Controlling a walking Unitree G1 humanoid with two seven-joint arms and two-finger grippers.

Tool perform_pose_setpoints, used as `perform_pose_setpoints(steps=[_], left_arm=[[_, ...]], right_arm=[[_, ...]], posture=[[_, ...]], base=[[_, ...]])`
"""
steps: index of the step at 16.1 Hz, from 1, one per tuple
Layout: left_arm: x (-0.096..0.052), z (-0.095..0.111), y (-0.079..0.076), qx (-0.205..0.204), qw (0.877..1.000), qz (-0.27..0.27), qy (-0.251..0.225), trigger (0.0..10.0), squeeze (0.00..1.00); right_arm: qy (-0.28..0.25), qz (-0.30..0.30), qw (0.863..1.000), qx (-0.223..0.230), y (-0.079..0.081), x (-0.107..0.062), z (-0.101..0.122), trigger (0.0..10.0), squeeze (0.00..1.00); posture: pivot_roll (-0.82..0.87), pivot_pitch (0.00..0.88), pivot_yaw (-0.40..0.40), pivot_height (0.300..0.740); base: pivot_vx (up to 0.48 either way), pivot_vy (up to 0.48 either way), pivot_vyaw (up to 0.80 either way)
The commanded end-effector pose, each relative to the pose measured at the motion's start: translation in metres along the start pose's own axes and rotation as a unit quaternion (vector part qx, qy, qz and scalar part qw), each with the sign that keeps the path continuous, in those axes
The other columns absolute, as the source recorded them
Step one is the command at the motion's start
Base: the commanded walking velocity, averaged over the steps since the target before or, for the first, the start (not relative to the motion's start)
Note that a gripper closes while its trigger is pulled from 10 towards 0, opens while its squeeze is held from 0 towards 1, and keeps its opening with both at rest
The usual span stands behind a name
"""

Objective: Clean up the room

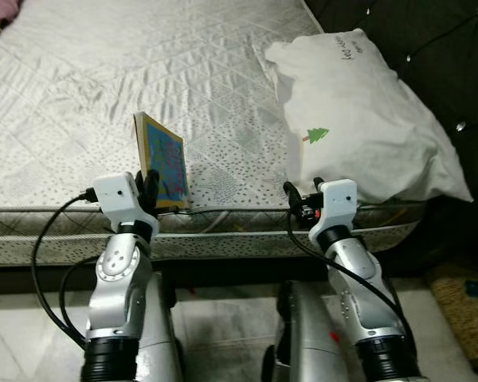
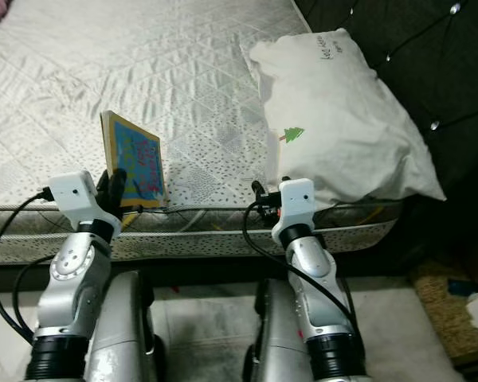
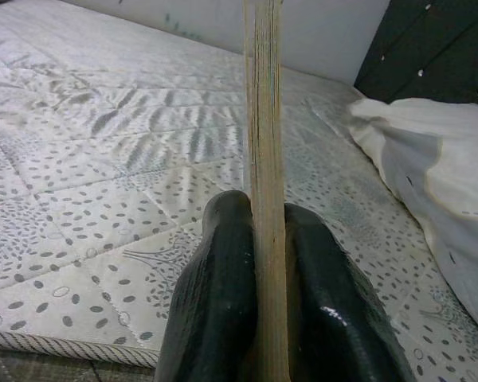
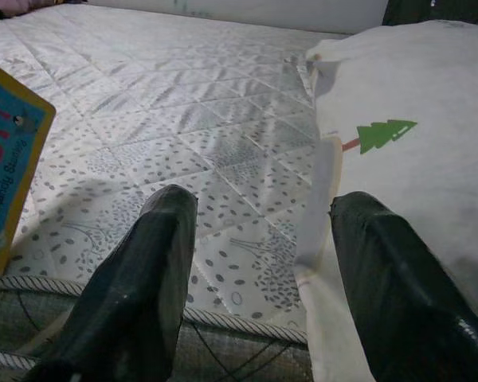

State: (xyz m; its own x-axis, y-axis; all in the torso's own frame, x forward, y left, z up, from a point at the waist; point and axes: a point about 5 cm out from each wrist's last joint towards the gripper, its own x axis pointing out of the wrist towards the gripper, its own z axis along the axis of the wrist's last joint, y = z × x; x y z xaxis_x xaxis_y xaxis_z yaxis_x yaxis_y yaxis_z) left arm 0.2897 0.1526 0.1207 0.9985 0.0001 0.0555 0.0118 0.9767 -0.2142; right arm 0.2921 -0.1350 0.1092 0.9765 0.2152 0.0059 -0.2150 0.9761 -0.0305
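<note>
**Cardboard book pinched upright at the mattress edge**

Cardboard, stiff and thin: that was my read of the picture book (image 1: 162, 161) in the head views. It stood upright on its lower edge at the near rim of the quilted mattress (image 1: 103, 95), its blue cover angled toward the white pillow (image 1: 358, 111). My left gripper (image 1: 150, 188) was clamped on its near lower part, and my right gripper (image 1: 303, 199) sat apart from it, at the mattress edge just before the pillow's near corner. Open quilted surface ran wide beyond the book and to its left; the dark tufted headboard (image 1: 430, 40) closed off the far right, behind the pillow.

Along my left wrist, the book (image 3: 264, 159) showed edge-on, a narrow tan slab between my two fingers (image 3: 215, 302), which pressed both faces. I judged it light and rigid, unlikely to bend, though a glossy cover could slip if tilted; a hold low near the spine seemed soundest. The mattress rim lay just below the fingers.

Along my right wrist, my fingers (image 4: 143, 270) were spread wide with nothing between them but mattress and the pillow's edge. The pillow (image 4: 398, 159), with its green tree print, lay just beside one finger: soft, bulky, best taken by a corner. The book's cover (image 4: 12, 167) stood off to the other side, with free quilt between.
</note>
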Motion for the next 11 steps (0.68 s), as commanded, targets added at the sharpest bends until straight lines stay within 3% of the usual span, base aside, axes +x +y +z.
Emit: perform_pose_setpoints(steps=[1, 5, 11], left_arm=[[0.001, -0.001, -0.005, 0.001, 1.0, -0.012, 0.006, 10.0, 0.0], [0.007, -0.001, -0.005, -0.012, 1.0, -0.013, 0.003, 10.0, 0.0], [0.046, 0.008, -0.023, -0.073, 0.996, -0.059, -0.001, 10.0, 0.0]], right_arm=[[-0.004, -0.003, 1.0, -0.004, -0.002, 0.0, 0.003, 10.0, 0.0], [-0.005, 0.0, 1.0, -0.001, -0.002, 0.0, 0.003, 10.0, 0.0], [-0.025, -0.011, 0.999, -0.04, -0.013, -0.013, 0.016, 10.0, 0.0]], posture=[[0.03, 0.105, -0.051, 0.518], [0.02, 0.107, -0.054, 0.489], [-0.04, 0.116, -0.068, 0.474]], base=[[0.0, 0.0, 0.0], [0.0, 0.0, 0.0], [0.0, 0.0, 0.0]])
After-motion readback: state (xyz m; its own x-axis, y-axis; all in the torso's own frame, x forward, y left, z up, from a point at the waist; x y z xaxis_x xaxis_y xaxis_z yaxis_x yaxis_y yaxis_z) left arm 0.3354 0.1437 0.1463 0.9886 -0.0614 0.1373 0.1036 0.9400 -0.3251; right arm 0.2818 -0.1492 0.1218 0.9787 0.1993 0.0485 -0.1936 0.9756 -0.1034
